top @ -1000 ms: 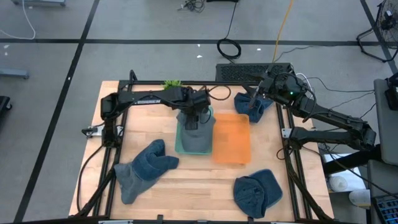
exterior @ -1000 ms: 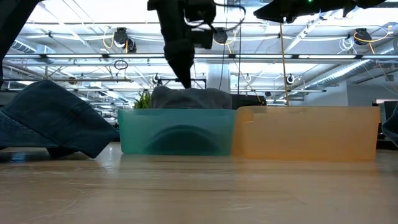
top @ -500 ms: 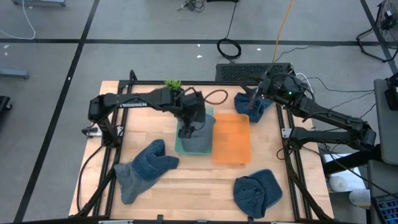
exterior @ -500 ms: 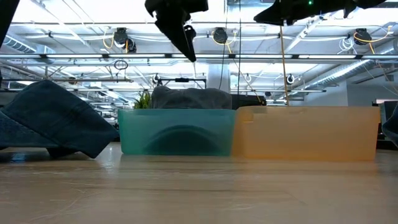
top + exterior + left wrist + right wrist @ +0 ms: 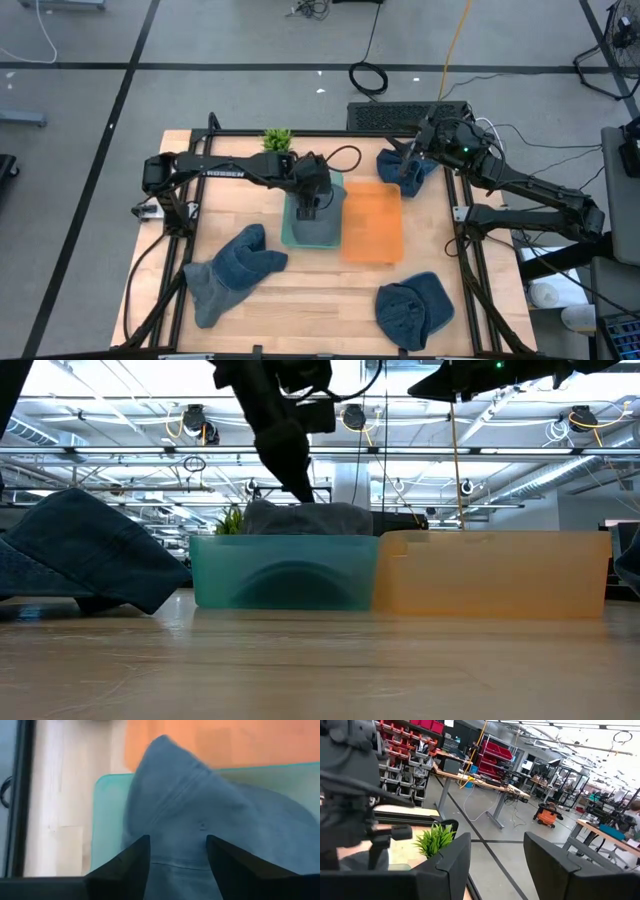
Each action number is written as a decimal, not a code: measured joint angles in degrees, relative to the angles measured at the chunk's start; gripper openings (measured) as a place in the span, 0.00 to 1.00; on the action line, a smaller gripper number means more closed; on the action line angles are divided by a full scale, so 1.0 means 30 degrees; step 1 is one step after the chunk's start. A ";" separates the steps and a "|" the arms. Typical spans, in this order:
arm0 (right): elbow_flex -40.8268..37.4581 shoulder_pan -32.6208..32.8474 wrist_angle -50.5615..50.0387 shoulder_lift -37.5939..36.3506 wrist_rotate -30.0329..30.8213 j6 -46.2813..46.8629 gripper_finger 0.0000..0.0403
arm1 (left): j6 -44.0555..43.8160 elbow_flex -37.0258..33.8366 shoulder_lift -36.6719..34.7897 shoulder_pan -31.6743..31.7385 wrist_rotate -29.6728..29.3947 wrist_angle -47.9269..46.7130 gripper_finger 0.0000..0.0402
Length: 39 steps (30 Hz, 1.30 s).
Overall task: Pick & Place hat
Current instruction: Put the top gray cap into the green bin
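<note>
A grey-blue hat [image 5: 315, 225] lies in the teal bin [image 5: 290, 238]; its crown shows above the bin's rim in the low view [image 5: 300, 518]. My left gripper [image 5: 310, 208] stands over it, open, slanting down, with the crown [image 5: 175, 815] between and beyond its fingers. My right gripper [image 5: 408, 170] waits open, raised at the table's far right above another blue hat [image 5: 392, 160]; nothing is between its fingers [image 5: 495, 837]. My left gripper comes at the hat from above, slanting from the table's left. In the low view its fingertips [image 5: 303, 495] reach the top of the crown [image 5: 310, 508]. No cloth shows pinched between the fingers. The hat rests in the teal bin.
An orange bin [image 5: 372, 222] stands against the teal bin's right side. Two more blue hats lie on the table, one near left [image 5: 232, 272] and one near right [image 5: 415, 308]. A small green plant [image 5: 277, 138] stands at the far edge.
My left gripper rose clear of the hat, drawing a little toward the table's near side, then came down again onto the crown. The hat has stayed in the teal bin.
</note>
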 joint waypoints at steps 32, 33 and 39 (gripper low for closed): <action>-0.2549 0.0000 0.3059 0.0000 -0.0066 0.0732 0.43 | -0.1796 -0.7139 -0.0022 0.1146 0.0832 0.8820 0.26; -0.2550 -0.0001 0.3045 0.0006 -0.0066 0.0774 0.43 | -0.1723 -0.6904 -0.0072 0.1033 0.0506 0.8785 0.26; -0.2550 0.0007 0.3050 0.0007 -0.0069 0.1262 0.43 | -0.1370 -0.6406 -0.1207 0.0373 -0.1344 0.7905 0.29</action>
